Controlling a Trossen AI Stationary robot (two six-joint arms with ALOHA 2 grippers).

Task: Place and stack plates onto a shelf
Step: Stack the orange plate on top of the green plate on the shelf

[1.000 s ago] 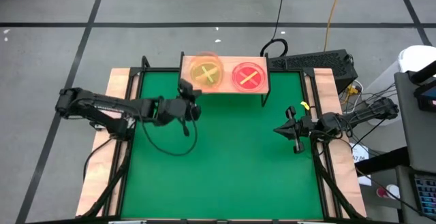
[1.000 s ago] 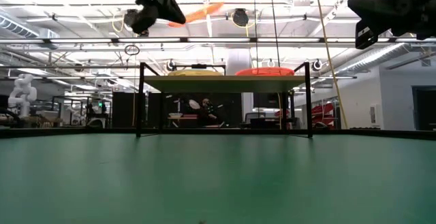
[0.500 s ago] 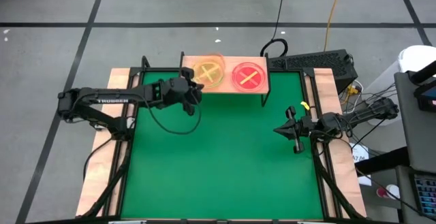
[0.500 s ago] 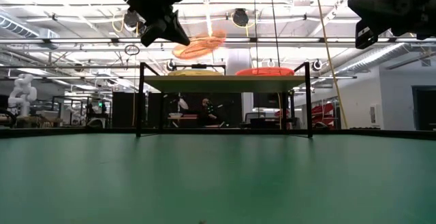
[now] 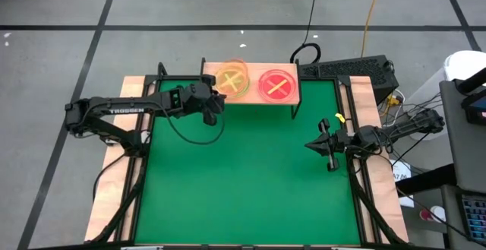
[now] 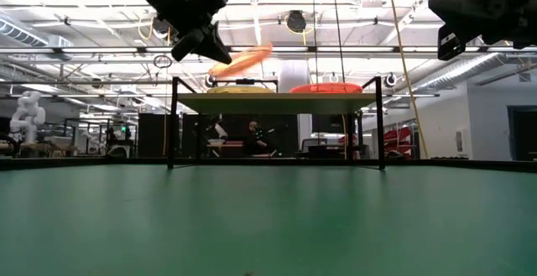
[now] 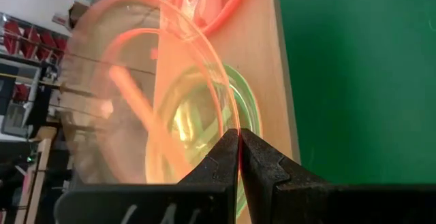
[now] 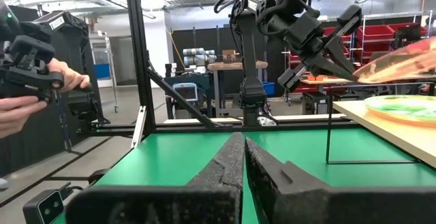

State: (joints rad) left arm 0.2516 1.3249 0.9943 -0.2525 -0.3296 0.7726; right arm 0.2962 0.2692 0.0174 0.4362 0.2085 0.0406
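Observation:
My left gripper [image 5: 218, 99] is shut on a translucent pink-orange plate [image 7: 136, 94], held tilted just above the shelf's left stack [image 5: 231, 80]. That stack shows a green plate [image 7: 211, 132] on top. A red-pink stack [image 5: 278, 85] with a yellow cross rests flat on the right half of the shelf [image 5: 250, 96], a light-wood board on thin black legs. In the low view the held plate [image 6: 243, 59] hovers slanted over the board [image 6: 277, 101]. My right gripper [image 5: 322, 145] waits shut above the mat's right side, touching nothing. My left gripper pinches the pink-orange plate by its near rim [image 7: 234, 118] between the two fingers, which reach in slanting downward from the table's left and near side. The plate is lifted clear and tilted, its far edge higher, above the green plate on the shelf.
The green mat [image 5: 243, 174] covers the table in front of the shelf. A black cable loop [image 5: 305, 52] and a keyboard [image 5: 357, 69] lie beyond the shelf's right end. A person's hands [image 8: 30, 81] hold a device beyond the table's near side.
My left gripper has moved toward the far edge and down to the shelf, staying shut on the plate. The plate has come down from high above the shelf to just over the left stack and is still slanted.

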